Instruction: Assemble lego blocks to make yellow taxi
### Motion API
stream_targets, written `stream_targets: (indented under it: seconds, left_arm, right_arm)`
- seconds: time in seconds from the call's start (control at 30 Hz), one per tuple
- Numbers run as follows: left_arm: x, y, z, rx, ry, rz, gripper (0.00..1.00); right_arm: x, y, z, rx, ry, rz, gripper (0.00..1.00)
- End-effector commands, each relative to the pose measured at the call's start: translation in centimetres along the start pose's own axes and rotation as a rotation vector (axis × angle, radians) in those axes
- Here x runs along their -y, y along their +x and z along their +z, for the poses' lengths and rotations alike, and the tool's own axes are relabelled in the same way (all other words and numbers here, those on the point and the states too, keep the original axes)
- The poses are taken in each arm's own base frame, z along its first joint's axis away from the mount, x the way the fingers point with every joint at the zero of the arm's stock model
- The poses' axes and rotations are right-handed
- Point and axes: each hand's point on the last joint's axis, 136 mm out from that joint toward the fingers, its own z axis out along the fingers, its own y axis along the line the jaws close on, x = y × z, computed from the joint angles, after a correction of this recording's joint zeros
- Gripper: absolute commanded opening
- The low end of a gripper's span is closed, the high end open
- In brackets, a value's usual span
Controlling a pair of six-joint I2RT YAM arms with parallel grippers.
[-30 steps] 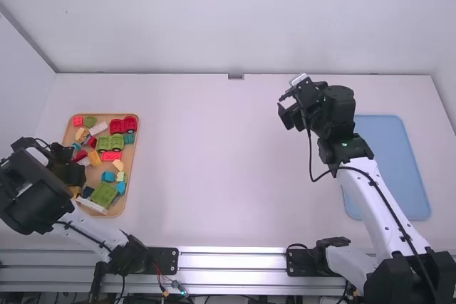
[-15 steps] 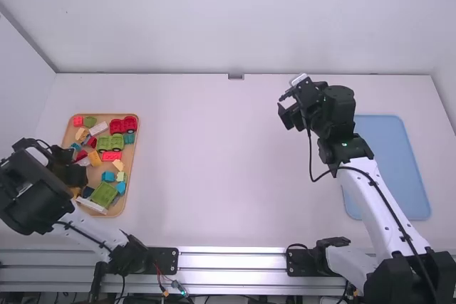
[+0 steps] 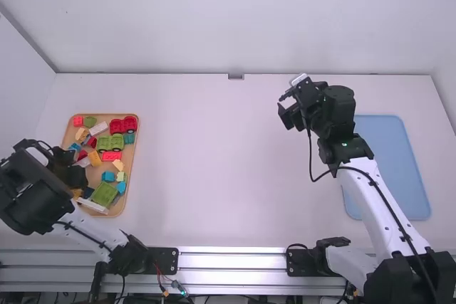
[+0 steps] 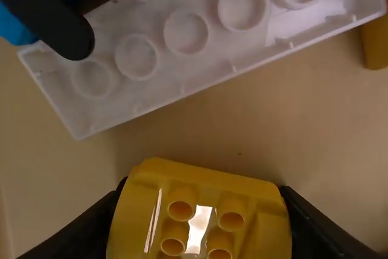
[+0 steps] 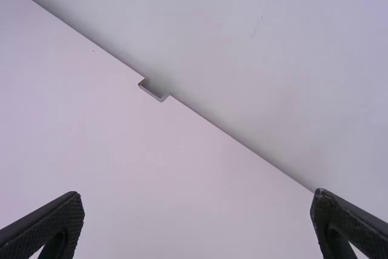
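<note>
One yellow block [image 4: 200, 210] sits gripped in the left tool [image 4: 202, 186] at the one brown tray [image 3: 130, 165]: picking seems in hand, and next comes lifting it clear of one white block [image 4: 163, 77]. One right tool [image 5: 197, 194] hangs open above the worktop [image 3: 228, 176], near one blue mat [image 3: 388, 169]; the tray's other blocks, partly hidden, number perhaps over a dozen.

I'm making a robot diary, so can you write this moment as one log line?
left gripper: shut on yellow block, at brown tray | right gripper: open, empty, above table
</note>
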Motion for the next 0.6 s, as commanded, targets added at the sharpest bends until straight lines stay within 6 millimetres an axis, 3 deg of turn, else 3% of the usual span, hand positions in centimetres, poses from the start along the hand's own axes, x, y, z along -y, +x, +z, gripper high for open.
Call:
stream_targets:
  seconds: [0.0,0.07,0.2,0.23,0.27,0.3,0.47,0.53,0.57]
  left_arm:
    - [0.3,0.0,0.4,-0.005,0.016,-0.049,0.49]
    - [-0.2,-0.4,0.1,0.009,0.004,-0.109,0.41]
    - [-0.7,-1.8,-0.8,0.034,-0.001,-0.213,0.44]
    - [-0.8,-1.9,-1.2,0.031,0.000,-0.226,0.45]
    - [-0.9,-2.2,-1.8,0.027,0.004,-0.236,0.57]
    - [-0.9,-2.4,-2.0,0.027,0.005,-0.243,0.57]
    - [0.1,-4.7,-4.5,0.031,0.022,-0.251,0.28]
    - [1.3,-6.0,-5.4,0.050,0.059,-0.209,0.27]
    - [2.9,-7.4,-6.1,0.079,0.110,-0.154,0.29]
  right_arm:
    - [0.5,-1.5,-0.1,0.030,0.006,0.001,0.98]
    - [0.4,-1.4,-0.1,0.029,0.005,0.002,0.99]
    - [0.4,-1.4,-0.1,0.026,0.004,0.002,0.99]
    - [0.4,-1.3,-0.1,0.024,0.004,0.003,0.98]
    - [0.4,-1.2,-0.1,0.021,0.002,0.003,0.98]
    - [0.4,-1.2,-0.1,0.020,0.001,0.004,0.99]
    - [0.2,-1.0,-0.1,0.011,-0.003,0.005,0.99]
    - [0.2,-1.0,-0.1,0.011,-0.004,0.006,0.99]
    - [0.2,-1.0,-0.1,0.011,-0.003,0.005,0.99]
